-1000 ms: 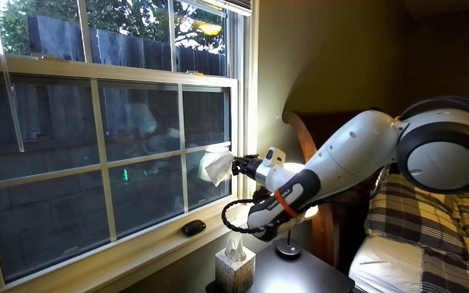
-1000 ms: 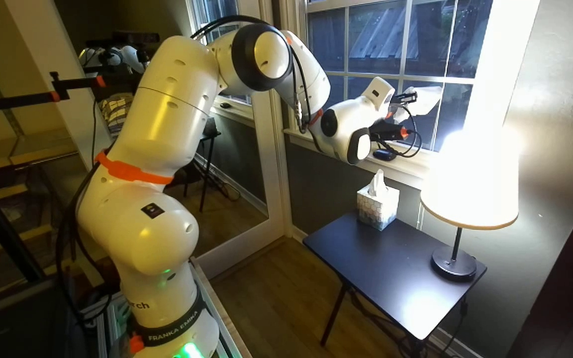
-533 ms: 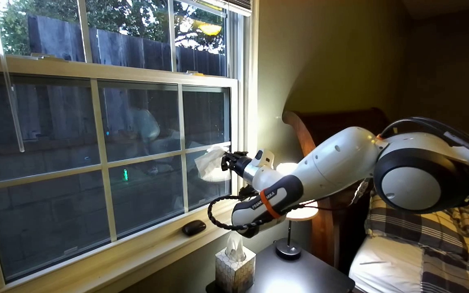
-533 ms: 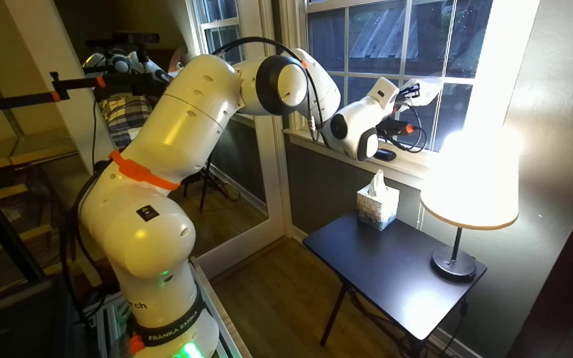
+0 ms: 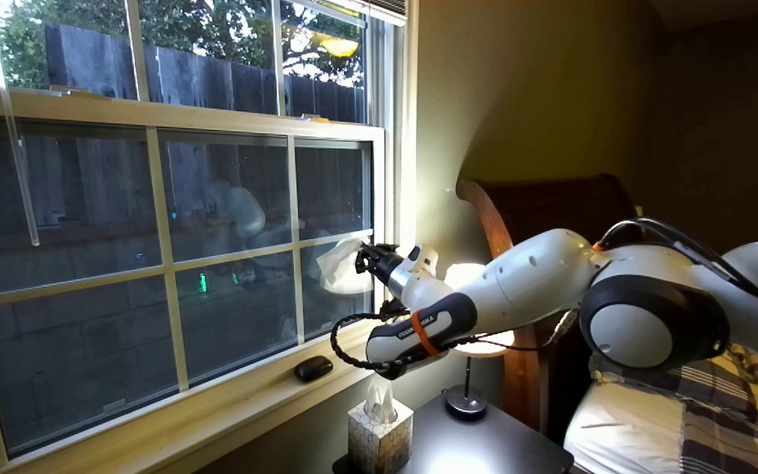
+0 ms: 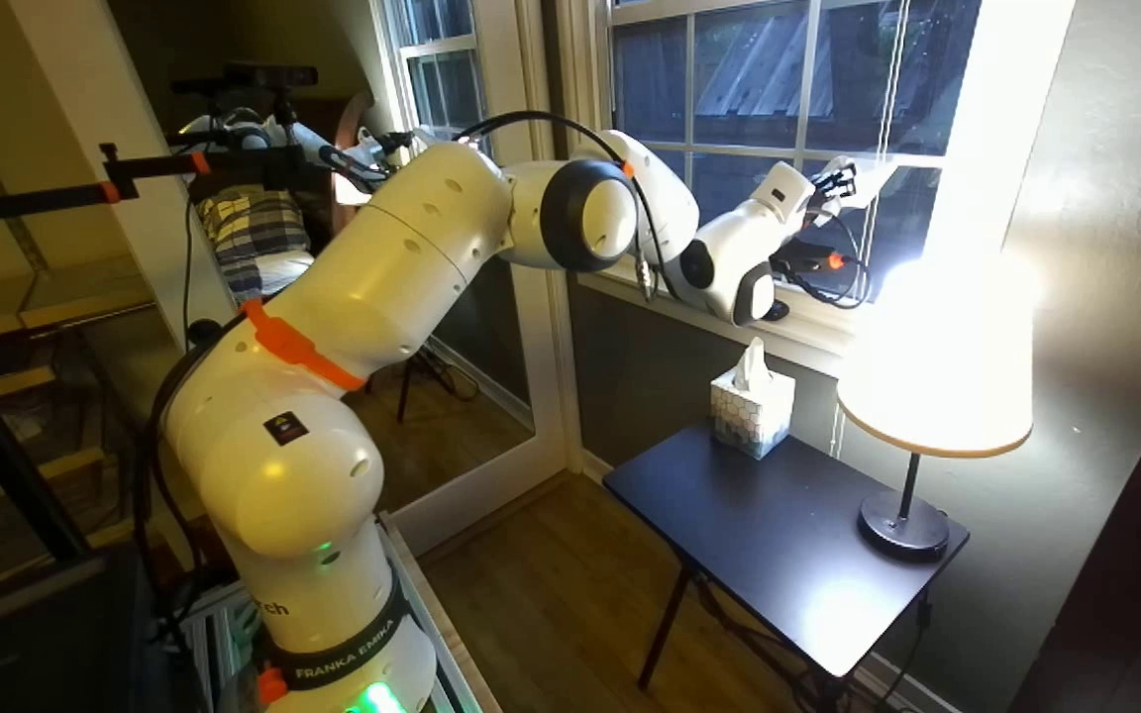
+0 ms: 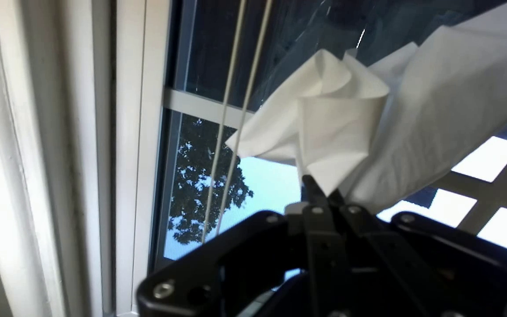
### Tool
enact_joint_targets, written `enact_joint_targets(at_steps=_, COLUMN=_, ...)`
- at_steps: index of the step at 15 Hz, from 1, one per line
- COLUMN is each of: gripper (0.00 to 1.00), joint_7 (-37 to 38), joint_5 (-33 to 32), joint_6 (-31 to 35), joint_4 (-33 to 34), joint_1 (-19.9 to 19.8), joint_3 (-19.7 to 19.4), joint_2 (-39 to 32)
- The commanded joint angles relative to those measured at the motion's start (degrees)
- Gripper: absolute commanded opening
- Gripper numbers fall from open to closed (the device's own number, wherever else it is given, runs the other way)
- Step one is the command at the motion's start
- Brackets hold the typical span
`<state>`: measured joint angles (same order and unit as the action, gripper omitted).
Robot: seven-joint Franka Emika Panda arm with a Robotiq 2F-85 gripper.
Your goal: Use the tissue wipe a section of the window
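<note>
"Holding anything?"

"My fingers (image 7: 319, 224) are pinched together on a gathered bit of the tissue (image 7: 420, 119); the rest fans out loosely. In an exterior view it overlaps the lower-right pane of the window (image 5: 167, 268)."

"Wiping?"

"Probably, or about to; I can't tell whether it touches. Next calls for light pressure, then a sweep there."

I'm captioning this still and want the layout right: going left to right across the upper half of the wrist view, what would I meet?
The window's white side frame → two thin blind cords → the crumpled white tissue.
</note>
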<state>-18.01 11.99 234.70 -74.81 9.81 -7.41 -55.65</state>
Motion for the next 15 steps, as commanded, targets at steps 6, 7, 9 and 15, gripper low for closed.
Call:
enact_joint_targets(at_steps=6, gripper=0.00, joint_7=0.83, joint_5=-0.77, joint_6=-3.23, joint_4=12.29, joint_1=-1.80, joint_3=2.27, joint_2=-7.27)
enact_joint_targets(at_steps=7, gripper=0.00, joint_7=0.83, joint_5=-0.64, joint_6=-3.96, joint_4=13.22, joint_1=-1.82, joint_3=2.44, joint_2=-7.74)
enact_joint_targets(at_steps=9, gripper=0.00, joint_7=0.62, joint_5=-0.42, joint_6=-5.82, joint_4=15.07, joint_1=-1.79, joint_3=2.48, joint_2=-8.67)
enact_joint_targets(at_steps=15, gripper=0.00, joint_7=0.45, joint_5=1.63, joint_6=-11.41, joint_4=21.89, joint_1=-2.49, joint_3=2.44, joint_2=-12.22)
